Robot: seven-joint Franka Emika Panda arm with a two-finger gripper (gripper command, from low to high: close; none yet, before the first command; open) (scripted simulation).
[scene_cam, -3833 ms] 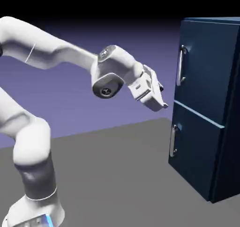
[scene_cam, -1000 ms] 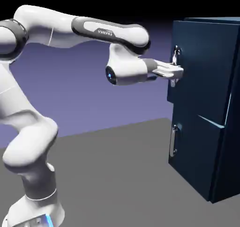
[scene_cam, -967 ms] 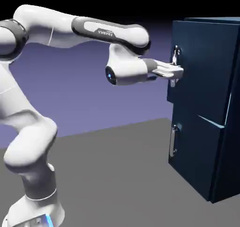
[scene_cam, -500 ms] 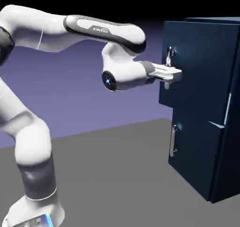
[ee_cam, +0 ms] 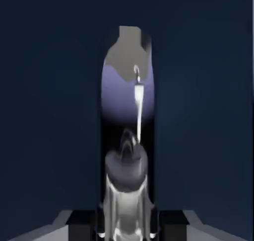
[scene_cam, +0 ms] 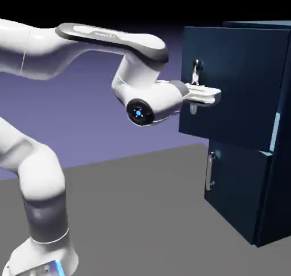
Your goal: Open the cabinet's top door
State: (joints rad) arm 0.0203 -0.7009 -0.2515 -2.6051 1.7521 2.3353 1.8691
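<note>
Gripping the silver bar handle of the top door, the claw has its fingers closed in around the bar, which shows large between the tips in the hand view. That door stands partly open at the upper front of the dark blue cabinet, its handle edge swung out toward the exterior view's left, while the lower door sits shut beneath.

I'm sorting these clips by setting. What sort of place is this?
Apparently a simulated robot workspace: a white robot arm beside a dark blue cabinet, against a plain blue-violet backdrop.
</note>
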